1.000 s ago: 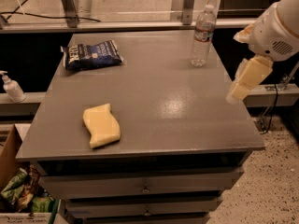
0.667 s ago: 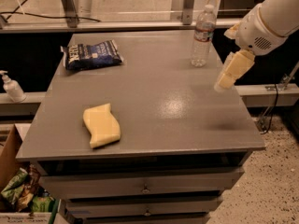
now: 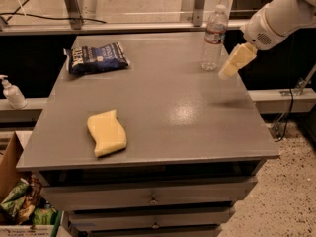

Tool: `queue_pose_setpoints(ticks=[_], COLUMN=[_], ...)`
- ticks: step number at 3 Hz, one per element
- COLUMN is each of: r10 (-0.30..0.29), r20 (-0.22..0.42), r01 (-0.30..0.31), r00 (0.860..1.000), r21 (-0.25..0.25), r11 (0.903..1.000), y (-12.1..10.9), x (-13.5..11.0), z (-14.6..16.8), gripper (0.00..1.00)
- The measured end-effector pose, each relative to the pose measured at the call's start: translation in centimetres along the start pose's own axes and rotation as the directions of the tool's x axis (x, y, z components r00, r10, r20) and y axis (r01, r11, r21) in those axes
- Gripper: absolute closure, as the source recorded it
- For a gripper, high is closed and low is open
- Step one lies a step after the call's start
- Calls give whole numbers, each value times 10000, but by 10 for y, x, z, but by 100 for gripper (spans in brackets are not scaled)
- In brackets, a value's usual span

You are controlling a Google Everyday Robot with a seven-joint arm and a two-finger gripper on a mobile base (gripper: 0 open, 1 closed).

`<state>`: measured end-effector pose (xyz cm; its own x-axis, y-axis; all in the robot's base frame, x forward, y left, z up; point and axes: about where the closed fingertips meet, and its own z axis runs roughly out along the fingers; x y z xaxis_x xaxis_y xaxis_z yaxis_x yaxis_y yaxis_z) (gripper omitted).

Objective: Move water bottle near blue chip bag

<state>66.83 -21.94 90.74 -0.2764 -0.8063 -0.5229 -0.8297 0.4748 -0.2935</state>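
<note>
The water bottle (image 3: 214, 37) stands upright near the back right of the grey table (image 3: 163, 112); it is clear and ribbed, with a white cap and a white label band. The blue chip bag (image 3: 96, 58) lies flat at the back left of the table, far from the bottle. My gripper (image 3: 236, 62), with cream-coloured fingers, hangs from the white arm just right of the bottle's lower half, a short way from it and above the table's right edge. It holds nothing.
A yellow wavy sponge (image 3: 106, 133) lies at the front left of the table. A small white pump bottle (image 3: 12, 93) stands on a ledge to the left. A box with packets (image 3: 19, 201) sits on the floor at lower left. Drawers are under the tabletop.
My gripper has moved left and toward the back, from beyond the table's right edge to just beside the water bottle. The bottle, bag and sponge have not moved.
</note>
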Motion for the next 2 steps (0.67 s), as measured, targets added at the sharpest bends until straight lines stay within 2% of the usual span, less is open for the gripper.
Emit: queue_pose_setpoints(ticks=[1,2], r10=[748,1521], r20=[253,1013], r01=[-758,-1563], r00=[9969,9832], r21=[376,343], r11=[9964,9871], y=[-25,-42], x=[7,9], z=[19,35], gripper=[0,0])
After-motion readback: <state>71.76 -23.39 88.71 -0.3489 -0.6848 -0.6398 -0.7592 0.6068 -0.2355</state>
